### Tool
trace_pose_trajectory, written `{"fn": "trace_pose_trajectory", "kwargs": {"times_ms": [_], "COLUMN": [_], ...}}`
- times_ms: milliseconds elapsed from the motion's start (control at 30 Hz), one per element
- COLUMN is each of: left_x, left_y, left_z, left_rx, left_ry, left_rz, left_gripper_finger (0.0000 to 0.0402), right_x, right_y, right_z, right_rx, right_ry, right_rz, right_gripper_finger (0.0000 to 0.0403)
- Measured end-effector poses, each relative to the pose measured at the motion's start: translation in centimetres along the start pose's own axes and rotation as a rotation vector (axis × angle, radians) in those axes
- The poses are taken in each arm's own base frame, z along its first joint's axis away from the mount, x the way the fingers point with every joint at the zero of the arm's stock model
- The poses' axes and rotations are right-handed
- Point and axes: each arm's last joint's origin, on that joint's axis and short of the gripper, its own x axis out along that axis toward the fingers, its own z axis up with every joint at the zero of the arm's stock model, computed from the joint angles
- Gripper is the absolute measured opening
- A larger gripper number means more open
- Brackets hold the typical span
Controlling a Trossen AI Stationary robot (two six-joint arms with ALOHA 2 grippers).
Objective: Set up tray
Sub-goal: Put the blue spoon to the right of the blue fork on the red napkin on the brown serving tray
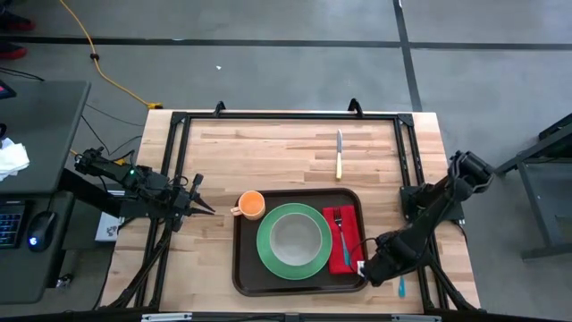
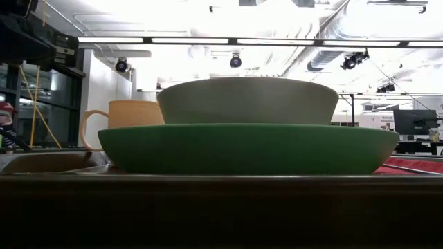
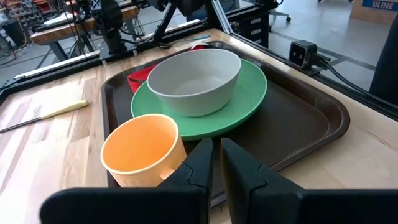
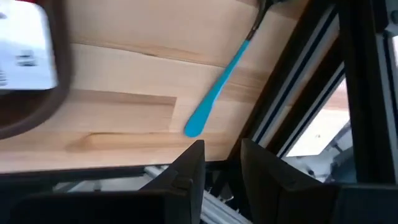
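The dark brown tray (image 1: 246,268) lies on the wooden table near its front edge. On it a green plate (image 1: 268,259) carries a grey bowl (image 1: 290,238). An orange cup (image 1: 251,205) stands in the tray's far left corner, and a red napkin (image 1: 343,255) with a fork (image 1: 339,224) lies at its right side. My left gripper (image 1: 207,208) is slightly open and empty just left of the cup; in the left wrist view (image 3: 215,158) it is shown close to the cup (image 3: 140,149). My right gripper (image 1: 368,271) is open and empty at the tray's near right corner, beside a blue-handled utensil (image 4: 214,93).
A knife with a yellow handle (image 1: 339,154) lies on the table beyond the tray. The blue-handled utensil (image 1: 401,286) lies on the table right of the tray, near the black frame rail (image 1: 416,179). Bare wood lies left of and beyond the tray.
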Motion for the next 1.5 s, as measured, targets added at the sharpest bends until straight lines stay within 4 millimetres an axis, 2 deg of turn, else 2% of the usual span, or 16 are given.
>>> {"fn": "trace_pose_trajectory", "kwargs": {"times_ms": [133,633,1267,1500], "left_x": [0.0,0.0,0.0,0.0], "left_y": [0.0,0.0,0.0,0.0], "left_z": [0.0,0.0,0.1,0.1], "left_rx": [0.000,-0.016,-0.041,-0.042], "left_ry": [0.000,-0.003,-0.007,-0.007], "left_rz": [0.000,0.001,0.002,0.002], "left_gripper_finger": [0.0062,0.0062,0.0062,0.0062], "right_x": [1.6,6.0,8.3,8.4], "right_y": [0.0,-0.8,-1.8,-1.8], "right_z": [0.4,3.6,5.6,5.7], "right_rx": [-0.005,0.004,0.008,0.000], "right_ry": [0.016,0.009,0.016,0.018], "right_rz": [0.000,-0.005,-0.011,-0.004], "right_gripper_finger": [0.0083,0.0083,0.0083,0.0083]}}
